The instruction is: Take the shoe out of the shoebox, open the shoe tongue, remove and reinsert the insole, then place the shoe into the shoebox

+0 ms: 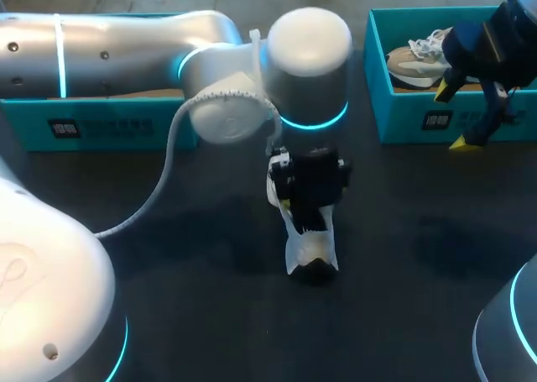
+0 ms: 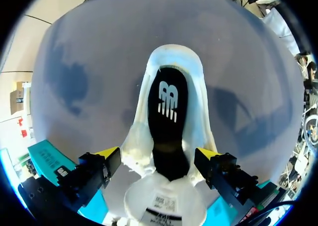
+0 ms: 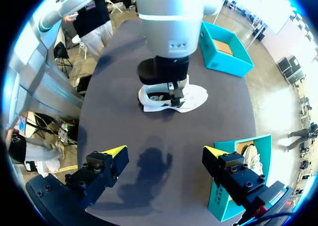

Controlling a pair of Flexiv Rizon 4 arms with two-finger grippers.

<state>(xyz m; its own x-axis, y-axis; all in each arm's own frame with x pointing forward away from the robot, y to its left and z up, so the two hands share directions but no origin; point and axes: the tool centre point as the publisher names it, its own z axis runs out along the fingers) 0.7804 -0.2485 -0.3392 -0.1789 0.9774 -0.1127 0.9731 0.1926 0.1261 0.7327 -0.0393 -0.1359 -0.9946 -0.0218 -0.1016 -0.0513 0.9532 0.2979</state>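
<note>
Dark table (image 1: 419, 248), L shoebox (image 1: 92, 122) and R shoebox (image 1: 403, 117) at far edge. White shoe (image 1: 310, 249) sits at centre on its sole, long axis near-far: heel twd robot, toe twd boxes, black insole (image 2: 168, 112) showing. L gripper (image 2: 156, 156) points straight down over tongue (image 2: 164, 201), fingers spread, 1 each side of shoe. R gripper (image 1: 453, 117) hangs at R shoebox front wall, fingers spread, empty.
</note>
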